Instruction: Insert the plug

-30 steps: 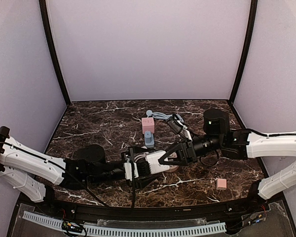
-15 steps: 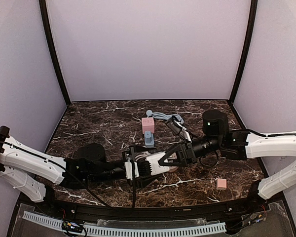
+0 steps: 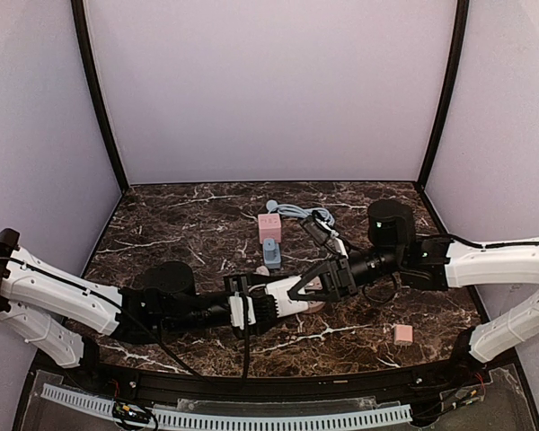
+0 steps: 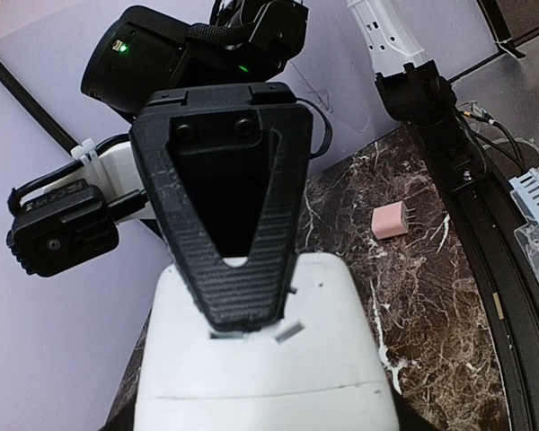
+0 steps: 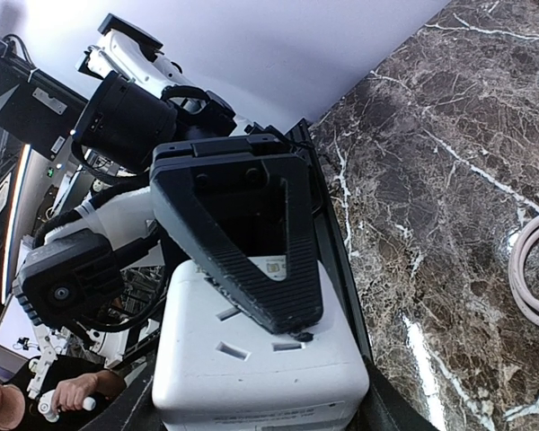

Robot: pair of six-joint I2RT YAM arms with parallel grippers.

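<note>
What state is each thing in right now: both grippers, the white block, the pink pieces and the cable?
Left gripper: closed on the white block.
Right gripper: closed on the same block.
White block: held between both grippers, visible slots empty.
Small pink plug: lying loose on the table, not inserted.
Pink cube: standing on the table, untouched.
Cable: loosely coiled beside the cube.

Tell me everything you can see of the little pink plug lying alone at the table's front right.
The pink plug is a small, rounded-edged block of matte-looking pink plastic with two thin metal prongs sticking from one end. It lies on its side on the dark marble table, front right, with nothing else touching it.
</note>
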